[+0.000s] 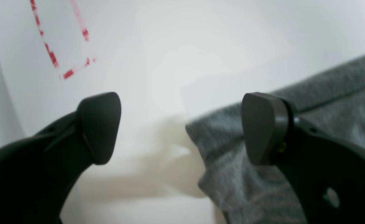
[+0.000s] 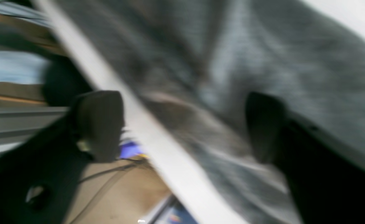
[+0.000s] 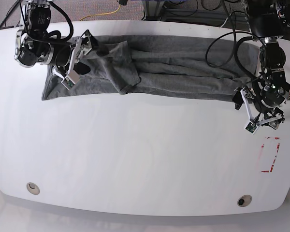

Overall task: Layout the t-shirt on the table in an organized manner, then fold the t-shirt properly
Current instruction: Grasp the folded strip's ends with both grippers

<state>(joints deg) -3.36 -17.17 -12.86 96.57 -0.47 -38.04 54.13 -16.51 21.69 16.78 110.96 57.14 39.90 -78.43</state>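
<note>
Worktop (image 3: 135,159) of glossy white with rounded corners fills the base view, with two round cable holes (image 3: 33,187) near its front edge and a red tape rectangle (image 3: 270,154) just in front of the left fingers (image 3: 262,122). Cables and floor show beyond the far edge. T-shirt (image 3: 174,72), heather grey, lies stretched in a rumpled band along the far side, spanning from one arm to the other. Left fingers hang spread and empty at its end, one pad (image 1: 263,127) over the hem. Right fingers (image 3: 77,58) stand apart over the opposite end, gripping nothing visible; their wrist view is blurred, cloth and worktop edge smeared
</note>
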